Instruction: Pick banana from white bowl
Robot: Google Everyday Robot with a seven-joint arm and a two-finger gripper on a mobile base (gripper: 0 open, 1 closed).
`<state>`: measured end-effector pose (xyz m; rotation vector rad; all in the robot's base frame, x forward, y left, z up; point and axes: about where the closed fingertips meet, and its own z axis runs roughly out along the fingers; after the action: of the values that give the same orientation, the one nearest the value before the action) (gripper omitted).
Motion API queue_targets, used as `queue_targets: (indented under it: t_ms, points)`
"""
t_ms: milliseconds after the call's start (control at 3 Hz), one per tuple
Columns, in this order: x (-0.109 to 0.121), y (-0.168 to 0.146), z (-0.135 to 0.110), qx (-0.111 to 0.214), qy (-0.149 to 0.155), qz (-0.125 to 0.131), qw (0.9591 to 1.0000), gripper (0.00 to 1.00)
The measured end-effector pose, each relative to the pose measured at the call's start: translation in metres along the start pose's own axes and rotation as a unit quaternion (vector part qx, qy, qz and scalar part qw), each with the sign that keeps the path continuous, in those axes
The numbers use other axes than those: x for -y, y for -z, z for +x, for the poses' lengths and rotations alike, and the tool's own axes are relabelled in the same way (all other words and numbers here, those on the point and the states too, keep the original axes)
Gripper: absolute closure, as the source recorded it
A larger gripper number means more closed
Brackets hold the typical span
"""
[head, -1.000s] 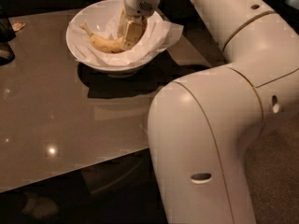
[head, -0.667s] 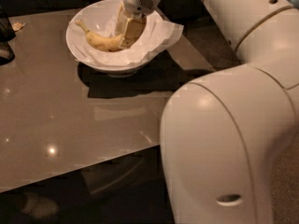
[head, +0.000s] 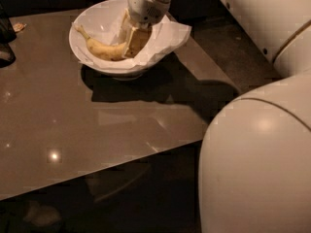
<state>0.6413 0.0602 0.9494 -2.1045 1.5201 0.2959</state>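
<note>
The white bowl (head: 95, 16) stands at the far side of the brown table, lined with crumpled white paper (head: 170, 35) that hangs over its right rim. The yellow banana (head: 102, 50) lies inside it, stem pointing up-left. My gripper (head: 132, 43) reaches down into the bowl from above and sits at the banana's right end, which it hides. The white wrist above it covers the back of the bowl.
The glossy brown table (head: 97, 130) reaches from the bowl to its front edge. A dark object (head: 6, 38) stands at the far left edge, with a small scrap (head: 18, 27) beside it. My large white arm and body (head: 257, 164) fill the right side.
My arm's big white segment has shifted to the right and lower in the view. The gripper stays down in the bowl at the banana's right end. The banana has shifted a little to the left, and the bowl has hardly moved.
</note>
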Motion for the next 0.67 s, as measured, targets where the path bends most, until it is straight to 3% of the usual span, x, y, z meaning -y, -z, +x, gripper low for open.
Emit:
queue_targets:
  t_ms: [667]
  points:
    - [-0.045,0.030,-0.034,0.041,-0.013,-0.037,0.9984,1.00]
